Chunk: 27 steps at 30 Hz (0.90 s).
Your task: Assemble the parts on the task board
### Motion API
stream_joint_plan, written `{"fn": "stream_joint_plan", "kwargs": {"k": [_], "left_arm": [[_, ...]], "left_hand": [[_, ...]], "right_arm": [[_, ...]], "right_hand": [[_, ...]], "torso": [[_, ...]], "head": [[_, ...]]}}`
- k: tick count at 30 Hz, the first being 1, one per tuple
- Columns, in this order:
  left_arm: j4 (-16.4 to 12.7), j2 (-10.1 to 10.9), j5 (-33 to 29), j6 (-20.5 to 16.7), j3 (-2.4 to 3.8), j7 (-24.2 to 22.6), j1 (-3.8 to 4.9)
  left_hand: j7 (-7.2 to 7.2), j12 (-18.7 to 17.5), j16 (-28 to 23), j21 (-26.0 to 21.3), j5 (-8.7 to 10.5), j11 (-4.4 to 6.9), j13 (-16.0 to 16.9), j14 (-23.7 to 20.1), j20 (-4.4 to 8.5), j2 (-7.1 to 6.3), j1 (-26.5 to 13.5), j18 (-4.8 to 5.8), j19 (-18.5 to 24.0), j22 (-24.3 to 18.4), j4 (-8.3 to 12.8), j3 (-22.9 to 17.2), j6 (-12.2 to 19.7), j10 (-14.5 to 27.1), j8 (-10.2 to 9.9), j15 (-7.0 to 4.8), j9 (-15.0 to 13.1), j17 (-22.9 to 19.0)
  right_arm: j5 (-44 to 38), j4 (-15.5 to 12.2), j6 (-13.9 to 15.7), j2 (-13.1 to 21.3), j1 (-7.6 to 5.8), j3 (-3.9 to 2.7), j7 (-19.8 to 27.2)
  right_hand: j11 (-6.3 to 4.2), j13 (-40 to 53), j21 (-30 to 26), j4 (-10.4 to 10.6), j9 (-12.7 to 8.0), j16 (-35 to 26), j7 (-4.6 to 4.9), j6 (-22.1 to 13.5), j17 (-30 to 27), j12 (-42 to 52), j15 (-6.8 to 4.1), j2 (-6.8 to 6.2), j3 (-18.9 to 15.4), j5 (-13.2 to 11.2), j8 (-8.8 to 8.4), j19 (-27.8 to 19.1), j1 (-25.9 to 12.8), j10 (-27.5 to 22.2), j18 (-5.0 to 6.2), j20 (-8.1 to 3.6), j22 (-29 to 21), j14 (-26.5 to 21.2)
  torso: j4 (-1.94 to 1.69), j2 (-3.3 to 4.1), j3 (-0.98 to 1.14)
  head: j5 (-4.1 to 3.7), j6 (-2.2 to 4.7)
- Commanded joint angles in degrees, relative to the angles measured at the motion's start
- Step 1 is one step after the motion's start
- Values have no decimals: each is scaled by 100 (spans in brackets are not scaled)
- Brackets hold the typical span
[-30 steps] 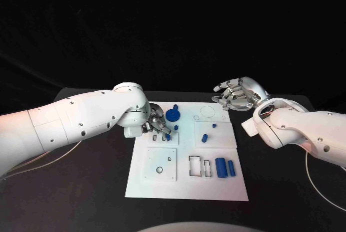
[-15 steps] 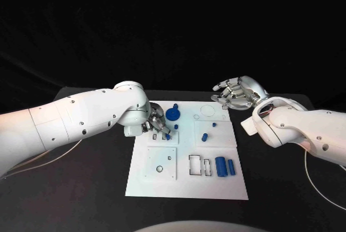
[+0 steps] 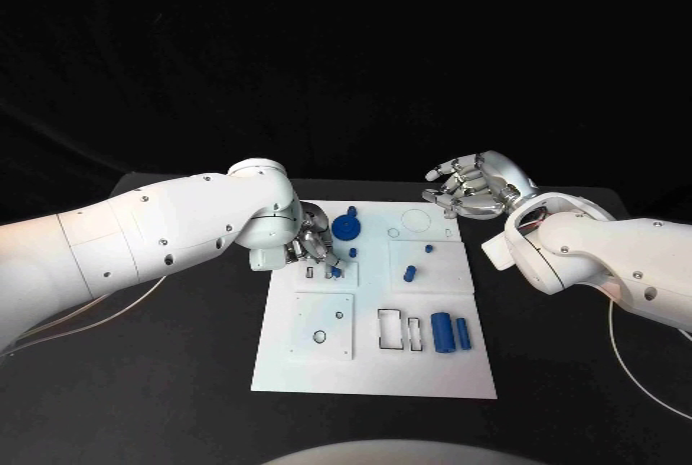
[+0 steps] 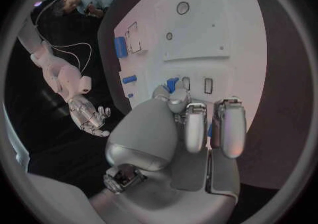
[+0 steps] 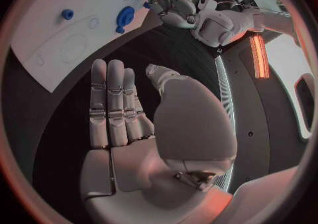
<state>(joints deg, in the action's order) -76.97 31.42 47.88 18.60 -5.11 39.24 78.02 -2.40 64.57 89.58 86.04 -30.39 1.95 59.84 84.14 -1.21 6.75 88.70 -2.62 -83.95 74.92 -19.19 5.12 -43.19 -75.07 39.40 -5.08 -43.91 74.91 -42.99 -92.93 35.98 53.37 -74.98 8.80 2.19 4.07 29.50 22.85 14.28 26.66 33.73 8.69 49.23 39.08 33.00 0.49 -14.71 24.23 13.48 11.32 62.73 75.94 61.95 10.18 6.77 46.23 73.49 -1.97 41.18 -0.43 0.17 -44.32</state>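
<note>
White task board mid black tabletop, blue parts on it; left hand over board's near-left slots, fingers curled at small blue part, grip unclear; right hand off far-right corner, fingers apart, empty

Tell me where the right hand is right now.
In the head view the right hand hangs open beside the task board, off its far right corner near the empty ring outline, holding nothing.

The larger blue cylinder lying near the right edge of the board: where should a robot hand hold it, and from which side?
Probably from above, at the middle of the larger blue cylinder. It lies flat on the task board, long axis running away from the robot. The fingers should close across its round sides. A thinner blue piece lies close on the right, so space there looks tight.
</note>
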Motion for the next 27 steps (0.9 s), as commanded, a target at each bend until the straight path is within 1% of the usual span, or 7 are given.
{"fn": "stream_joint_plan", "kwargs": {"k": [1, 2, 5, 8, 14, 22, 27], "left_arm": [[-2, 6, -201, -74, -16, -8, -18], [-8, 14, -231, -88, -16, -12, -18], [-31, 42, -332, -133, -16, -24, -18], [-61, 73, -412, -190, -16, -35, -18], [-123, 143, -491, -310, -16, -60, -19], [-149, 207, -483, -452, -19, -103, -25], [-213, 249, -150, -550, -21, -174, -40]], "left_hand": [[-28, 56, 37, 28, 5, -37, 101, 584, 17, -972, -672, 109, -203, 922, 299, -2386, 24, -62, 255, 43, -177, 1501], [-61, 72, 35, 27, -9, -14, 100, 584, -56, -1467, -1139, 109, -209, 937, 320, -3609, 60, -112, 500, -49, -377, 1498], [-5, 105, 42, 34, -142, -15, 126, 586, -25, -1652, -1599, 109, -223, 965, 759, -4297, 79, -165, 696, 6, -540, 1509], [-10, 116, 42, 45, -252, -15, 137, 586, -25, -1673, -1840, 114, -237, 991, 1009, -4532, 71, -189, 767, 9, -601, 1509], [-1, 149, 42, 60, -501, -7, 174, 586, -22, -1684, -2142, 121, -256, 1024, 1319, -4749, -6, -247, 832, 5, -650, 1509], [9, 167, 42, 78, -711, 0, 196, 586, -15, -1685, -2301, 129, -276, 1057, 1500, -4836, -76, -287, 857, -2, -669, 1509], [16, 162, 42, 88, -841, 5, 192, 586, -11, -1702, -2371, 133, -286, 1075, 1598, -4859, -117, -303, 875, -6, -681, 1509]], "right_arm": [[-13, 3, -89, -8, 5, 1, 44], [-13, 4, -90, -8, 6, 2, 44], [-13, 7, -90, -9, 7, 2, 46], [-14, 9, -90, -9, 8, 3, 47], [-14, 10, -88, -3, 9, 4, 51], [-14, 11, -88, 1, 10, 4, 56], [-14, 15, -90, 2, 14, 5, 59]], "right_hand": [[2, -5, -34, -1, 9, -37, -4, 54, 9, -33, -18, -17, 32, 19, 29, 42, -52, 40, 28, -5, -5, 42], [2, -5, -34, -1, 9, -37, -4, 54, 9, -33, -18, -17, 32, 19, 29, 42, -52, 40, 28, -5, -5, 42], [2, -5, -34, -1, 9, -37, -4, 54, 9, -33, -18, -17, 32, 19, 29, 42, -52, 40, 28, -5, -5, 42], [2, -10, -37, -3, 9, -43, -4, 53, 12, -35, -19, -17, 34, 24, 29, 43, -52, 41, 28, -6, -9, 44], [3, -14, -40, -3, 9, -48, -4, 51, 13, -38, -18, -19, 35, 28, 28, 45, -54, 42, 27, -6, -12, 46], [3, -18, -43, -2, 9, -54, -3, 50, 15, -40, -18, -21, 34, 30, 28, 45, -58, 42, 27, -6, -15, 47], [5, -24, -47, 0, 9, -61, -2, 47, 17, -43, -16, -24, 33, 32, 27, 46, -65, 42, 26, -6, -20, 48]], "torso": [[0, -1, -2], [0, 1, -1], [-1, 0, -1], [-6, -1, 1], [-6, -3, 5], [-6, -2, 7], [-5, 2, 3]], "head": [[6, -7], [8, -9], [9, -10], [12, -17], [29, -16], [55, -8], [66, -21]]}}
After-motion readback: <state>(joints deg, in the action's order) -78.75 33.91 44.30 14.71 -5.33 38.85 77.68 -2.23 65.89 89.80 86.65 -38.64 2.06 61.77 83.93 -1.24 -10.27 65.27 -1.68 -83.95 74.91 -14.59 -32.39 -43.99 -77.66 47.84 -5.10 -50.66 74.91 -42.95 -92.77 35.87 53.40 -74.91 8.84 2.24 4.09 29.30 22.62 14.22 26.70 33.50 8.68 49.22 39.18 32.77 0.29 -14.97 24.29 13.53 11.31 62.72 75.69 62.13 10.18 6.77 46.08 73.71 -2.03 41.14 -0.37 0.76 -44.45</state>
